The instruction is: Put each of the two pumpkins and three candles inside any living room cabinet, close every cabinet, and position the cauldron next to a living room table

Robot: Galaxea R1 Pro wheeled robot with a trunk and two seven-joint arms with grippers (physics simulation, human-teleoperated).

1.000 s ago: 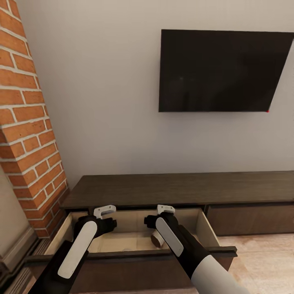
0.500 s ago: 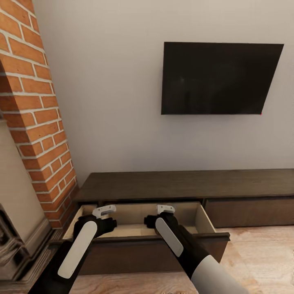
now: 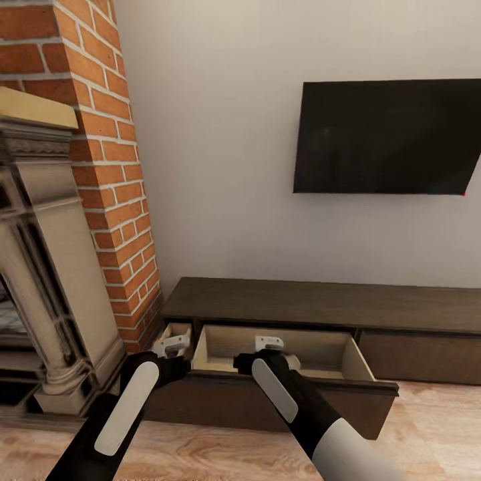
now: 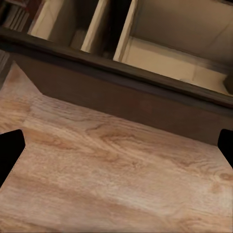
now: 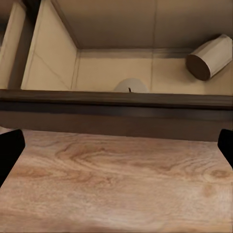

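Note:
The long dark brown cabinet [image 3: 321, 304] stands against the wall with one pale-lined drawer [image 3: 347, 357] pulled out. In the right wrist view, a grey-beige candle [image 5: 209, 57] lies on its side in that drawer. A second candle [image 5: 130, 86] stands upright just behind the drawer front [image 5: 116, 109]. My left gripper [image 3: 172, 346] and right gripper [image 3: 269, 344] hang open and empty over the floor in front of the drawer. In the wrist views the left gripper [image 4: 116, 150] and right gripper [image 5: 116, 150] have their fingertips wide apart. The pumpkins, the cauldron and the table are out of view.
A stone fireplace [image 3: 40, 267] and a brick column [image 3: 120, 167] stand at the left, close to the cabinet's end. A black TV [image 3: 387, 137] hangs on the wall above the cabinet. Light wood floor [image 3: 200, 454] lies between me and the drawer.
The camera has backed away and turned, bringing the fireplace into view. The grippers, earlier over the open drawer, are now in front of its front panel. The drawer stays open.

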